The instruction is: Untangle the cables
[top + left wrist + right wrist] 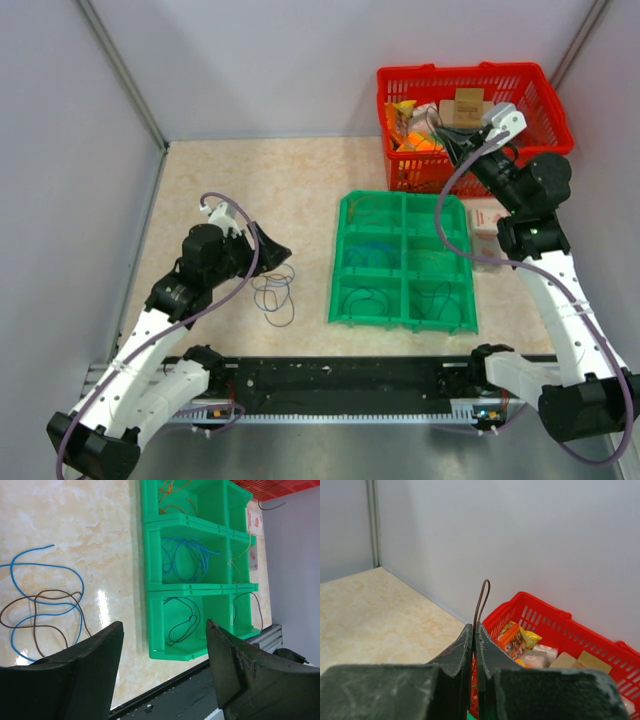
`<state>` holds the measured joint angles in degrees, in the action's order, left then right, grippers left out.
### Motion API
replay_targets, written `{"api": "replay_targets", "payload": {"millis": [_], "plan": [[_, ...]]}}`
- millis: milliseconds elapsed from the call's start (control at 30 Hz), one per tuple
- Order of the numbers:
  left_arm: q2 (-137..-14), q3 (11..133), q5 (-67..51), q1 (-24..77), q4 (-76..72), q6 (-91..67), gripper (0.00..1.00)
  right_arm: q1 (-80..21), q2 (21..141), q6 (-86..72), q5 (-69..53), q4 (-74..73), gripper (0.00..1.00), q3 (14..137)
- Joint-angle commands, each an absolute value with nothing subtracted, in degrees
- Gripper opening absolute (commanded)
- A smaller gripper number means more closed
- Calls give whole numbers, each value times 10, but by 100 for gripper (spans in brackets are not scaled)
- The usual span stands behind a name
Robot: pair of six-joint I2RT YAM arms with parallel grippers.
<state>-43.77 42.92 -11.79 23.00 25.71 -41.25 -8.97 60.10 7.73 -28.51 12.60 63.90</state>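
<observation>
A tangle of cables, one blue (47, 600) and one brown (35, 616), lies loose on the table (274, 290) left of a green tray. My left gripper (280, 250) hovers just above and left of this tangle; in the left wrist view its jaws (165, 627) stand wide open and empty. My right gripper (445, 135) is raised at the front of the red basket. It is shut on a thin brown cable, whose loop (482, 597) sticks up from between the fingertips (474, 627).
The green six-compartment tray (338, 262) holds sorted orange, blue and dark cables and also shows in the left wrist view (152, 555). The red basket (470, 72) of snack packs stands at the back right. A white box (487, 222) lies right of the tray.
</observation>
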Motion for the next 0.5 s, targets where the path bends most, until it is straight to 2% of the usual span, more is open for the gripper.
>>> {"api": "replay_targets", "payload": {"millis": [0,267,467], "plan": [[-436,434,-123,229,240,-410,71,-80,616,100,-253,135,0,638],[-445,433,-127,229,236,-410,71,-80,610,84,-236,163,0,585],[-450,432,-132,229,227,-410,71,-80,601,45,-123,164,0,536]]}}
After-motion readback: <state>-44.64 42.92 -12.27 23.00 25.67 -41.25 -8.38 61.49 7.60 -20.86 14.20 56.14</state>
